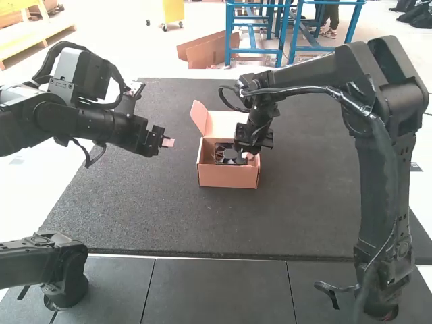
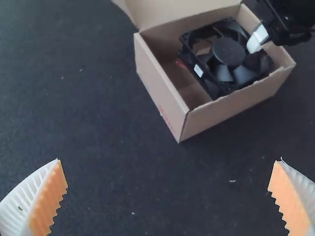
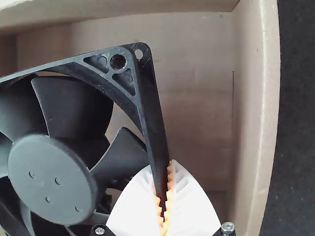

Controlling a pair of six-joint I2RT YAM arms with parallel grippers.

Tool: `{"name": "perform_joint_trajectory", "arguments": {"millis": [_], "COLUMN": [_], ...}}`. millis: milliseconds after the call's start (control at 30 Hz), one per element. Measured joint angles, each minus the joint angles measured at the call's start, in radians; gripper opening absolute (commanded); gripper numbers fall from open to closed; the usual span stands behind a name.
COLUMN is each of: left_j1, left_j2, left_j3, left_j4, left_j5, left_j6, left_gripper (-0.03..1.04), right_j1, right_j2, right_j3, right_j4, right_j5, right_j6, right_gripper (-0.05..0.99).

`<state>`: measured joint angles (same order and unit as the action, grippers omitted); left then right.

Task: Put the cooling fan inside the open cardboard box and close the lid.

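1. We count one cooling fan (image 2: pixel 226 56), one cardboard box (image 1: pixel 228 177) and two grippers
2. Our right gripper (image 3: pixel 164 196) pinches the fan's frame edge, and the fan sits tilted inside the box, lid flap (image 1: pixel 201 116) up
3. Our left gripper (image 1: pixel 164 140) hangs spread wide, apart from the box, with bare black mat (image 1: pixel 135 202) all round

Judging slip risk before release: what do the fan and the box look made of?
Cooling fan: apparently black moulded plastic with a dull sheen, shown by the smooth blades and thin rigid frame.
Cardboard box: plain brown cardboard, matte, with raw cut edges along its rim.
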<state>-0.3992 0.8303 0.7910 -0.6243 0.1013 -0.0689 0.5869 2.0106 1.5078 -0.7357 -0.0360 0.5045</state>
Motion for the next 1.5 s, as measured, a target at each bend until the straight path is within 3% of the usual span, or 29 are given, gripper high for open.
{"name": "perform_joint_trajectory", "arguments": {"millis": [133,267,600,800,1000,1167,1300,1500], "left_j1": [0.000,0.000,0.000,0.021,0.087,0.130,0.139,0.139], "left_j2": [0.000,0.000,0.031,0.128,0.241,0.323,0.401,0.516], "left_j3": [0.000,0.000,0.014,0.054,0.114,0.161,0.174,0.181], "left_j4": [0.000,0.001,0.022,0.032,0.071,0.131,0.180,0.237], "left_j5": [0.000,0.000,-0.007,-0.027,-0.049,-0.066,-0.091,-0.113], "left_j6": [0.000,0.000,-0.013,-0.078,-0.135,-0.152,-0.158,-0.166], "left_gripper": [0.97,0.97,0.97,0.97,0.97,0.97,0.97,0.97], "right_j1": [0.000,0.000,-0.001,-0.043,-0.150,-0.176,-0.176,-0.176], "right_j2": [0.014,0.014,0.006,-0.149,-0.405,-0.581,-0.702,-0.776], "right_j3": [0.000,0.043,0.330,0.388,0.190,-0.080,-0.303,-0.472], "right_j4": [0.020,0.021,-0.088,-0.152,-0.101,0.066,0.285,0.419], "right_j5": [-0.013,-0.042,-0.138,-0.135,-0.086,-0.060,-0.053,-0.052], "right_j6": [-0.003,-0.007,-0.031,-0.108,-0.191,-0.245,-0.260,-0.267], "right_gripper": [0.35,0.92,0.92,0.92,0.92,0.92,0.92,0.91]}}
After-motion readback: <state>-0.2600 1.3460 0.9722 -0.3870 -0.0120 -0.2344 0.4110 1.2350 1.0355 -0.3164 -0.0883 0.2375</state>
